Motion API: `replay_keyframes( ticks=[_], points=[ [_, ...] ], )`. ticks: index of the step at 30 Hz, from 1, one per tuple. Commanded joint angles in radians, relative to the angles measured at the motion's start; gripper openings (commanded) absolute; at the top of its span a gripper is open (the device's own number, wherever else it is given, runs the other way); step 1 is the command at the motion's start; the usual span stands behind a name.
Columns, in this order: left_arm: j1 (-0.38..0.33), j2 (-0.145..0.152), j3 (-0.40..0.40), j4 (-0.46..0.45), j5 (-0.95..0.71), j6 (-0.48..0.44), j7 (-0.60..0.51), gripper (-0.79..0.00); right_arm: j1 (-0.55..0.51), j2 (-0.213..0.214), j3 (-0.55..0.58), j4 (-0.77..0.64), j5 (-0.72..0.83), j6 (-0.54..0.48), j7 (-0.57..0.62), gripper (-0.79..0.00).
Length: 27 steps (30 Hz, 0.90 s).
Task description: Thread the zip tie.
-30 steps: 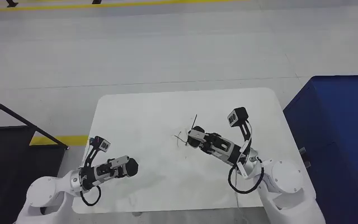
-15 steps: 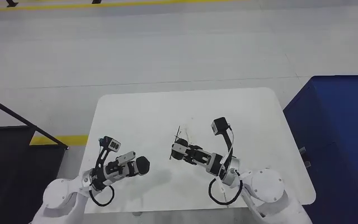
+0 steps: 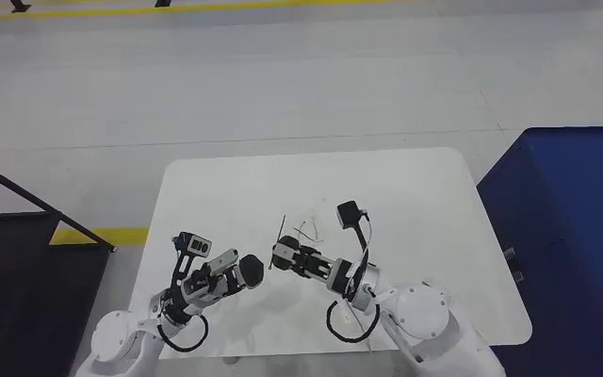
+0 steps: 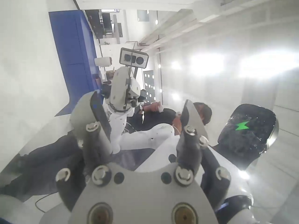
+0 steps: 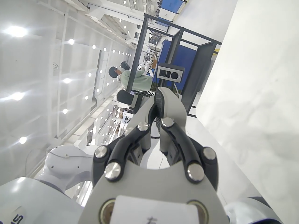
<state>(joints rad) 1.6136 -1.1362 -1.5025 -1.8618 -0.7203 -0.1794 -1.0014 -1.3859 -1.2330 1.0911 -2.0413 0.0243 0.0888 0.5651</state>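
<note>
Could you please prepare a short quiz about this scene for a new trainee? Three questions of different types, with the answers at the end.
1. True or false: the left gripper is open, with nothing between its fingers.
2. Multiple choice: what is the right gripper shut on?
A) a thin black plastic zip tie
B) a red cable
C) a metal screw
3. Short answer: in the top view, which gripper is nearer to the tall blue cabinet beside the table?

Key: 1 true; 2 A; 3 the right gripper.
</note>
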Motion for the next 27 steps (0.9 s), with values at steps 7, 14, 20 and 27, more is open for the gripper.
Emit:
replay_keyframes(
  ticks=[7,14,20,27],
  points=[
    [0.02,0.003,0.001,-0.01,0.036,-0.028,-0.012,-0.539,0.014,-0.001,-0.014,-0.006,-0.016,0.016,-0.005,-0.785],
    [0.032,0.007,0.018,-0.021,0.061,-0.014,-0.027,-0.48,0.023,-0.001,-0.026,-0.003,-0.03,0.022,-0.006,-0.785],
    [0.031,0.008,0.029,-0.026,0.061,-0.013,-0.026,-0.508,0.026,0.0,-0.032,0.0,-0.045,0.025,-0.004,-0.785],
    [0.022,0.008,0.048,-0.022,0.064,-0.013,-0.008,-0.551,0.034,0.002,-0.037,0.0,-0.063,0.032,0.012,-0.785]
  ],
)
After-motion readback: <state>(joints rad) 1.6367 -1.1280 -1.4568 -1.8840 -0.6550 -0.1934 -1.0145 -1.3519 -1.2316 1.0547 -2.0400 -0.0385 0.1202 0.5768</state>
